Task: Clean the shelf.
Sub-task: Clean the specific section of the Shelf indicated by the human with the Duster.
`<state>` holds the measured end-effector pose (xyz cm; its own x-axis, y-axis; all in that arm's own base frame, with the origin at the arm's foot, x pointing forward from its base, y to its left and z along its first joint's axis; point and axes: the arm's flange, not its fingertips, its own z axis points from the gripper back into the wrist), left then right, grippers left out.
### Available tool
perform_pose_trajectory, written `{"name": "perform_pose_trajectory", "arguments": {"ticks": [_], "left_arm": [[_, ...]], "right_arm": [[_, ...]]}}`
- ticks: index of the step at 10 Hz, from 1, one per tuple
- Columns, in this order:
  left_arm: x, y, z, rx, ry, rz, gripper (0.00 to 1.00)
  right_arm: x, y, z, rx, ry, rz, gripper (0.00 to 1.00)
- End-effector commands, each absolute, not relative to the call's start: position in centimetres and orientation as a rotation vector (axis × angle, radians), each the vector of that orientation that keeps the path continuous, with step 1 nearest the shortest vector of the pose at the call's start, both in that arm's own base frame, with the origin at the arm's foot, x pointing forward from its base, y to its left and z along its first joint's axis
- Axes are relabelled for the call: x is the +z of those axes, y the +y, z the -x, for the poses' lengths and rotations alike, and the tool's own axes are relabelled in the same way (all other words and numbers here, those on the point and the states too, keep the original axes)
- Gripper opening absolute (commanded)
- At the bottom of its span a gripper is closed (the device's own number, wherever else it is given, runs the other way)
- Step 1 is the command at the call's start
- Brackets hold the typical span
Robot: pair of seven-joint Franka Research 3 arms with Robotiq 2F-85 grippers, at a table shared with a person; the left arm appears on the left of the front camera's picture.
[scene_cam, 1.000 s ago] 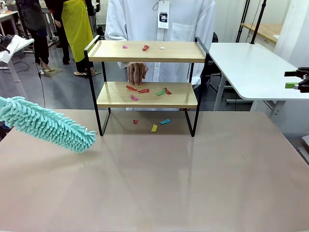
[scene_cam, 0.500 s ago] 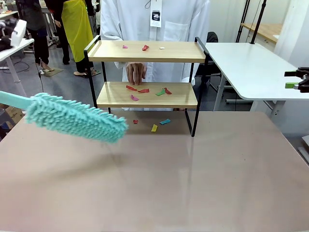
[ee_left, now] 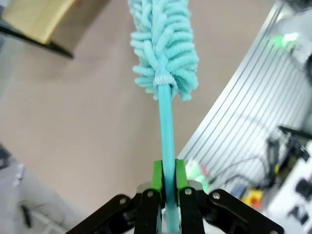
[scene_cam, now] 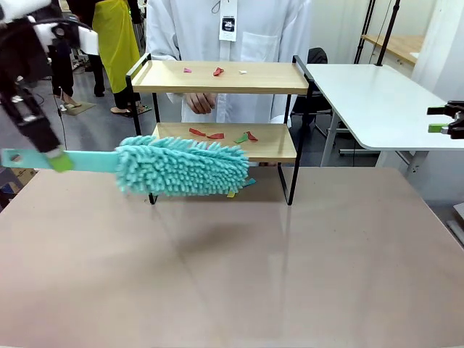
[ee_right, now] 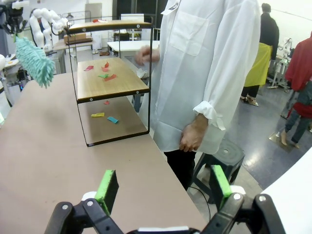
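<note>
Pads of the left gripper (ee_left: 168, 171) clench the teal handle of a fluffy duster (scene_cam: 185, 167), its head level in front of the lower board of the shelf (scene_cam: 217, 77). The right gripper (ee_right: 163, 187) gapes wide, holding nothing. The shelf stands at the far edge of the table (scene_cam: 290, 275). Paper scraps (scene_cam: 217, 71) lie on both boards and underneath. Broad open tabletop lies before it.

Blurred left arm (scene_cam: 29, 109), duster (scene_cam: 183, 167) hiding shelf's (scene_cam: 221, 77) lower front, paper scraps (scene_cam: 249, 182) partly covered.
</note>
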<state>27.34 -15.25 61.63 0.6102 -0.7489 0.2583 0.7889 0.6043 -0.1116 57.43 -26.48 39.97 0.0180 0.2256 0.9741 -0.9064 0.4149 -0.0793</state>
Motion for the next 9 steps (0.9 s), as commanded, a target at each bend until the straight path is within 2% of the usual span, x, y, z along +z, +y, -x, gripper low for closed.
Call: {"name": "perform_pose_trajectory", "arguments": {"ticks": [1, 3, 4, 8, 9], "left_arm": [[59.1, -15.9, -27.2, -0.867, -0.303, 0.367, 0.13], [59.9, -14.9, -28.5, -0.972, -0.248, 0.301, 0.13], [59.6, -16.4, -27.5, -0.862, -0.263, 0.337, 0.13], [58.9, -18.0, -28.1, -0.861, -0.244, 0.337, 0.13], [58.9, -18.6, -28.4, -0.832, -0.264, 0.391, 0.13]], "right_arm": [[40.2, -26.4, -57.5, 1.008, -1.243, -0.708, 1.00], [40.2, -26.4, -57.5, 1.008, -1.243, -0.708, 1.00], [40.2, -26.4, -57.5, 1.008, -1.243, -0.708, 1.00], [40.2, -26.4, -57.5, 1.008, -1.243, -0.708, 1.00], [40.2, -26.4, -57.5, 1.008, -1.243, -0.708, 1.00]]}}
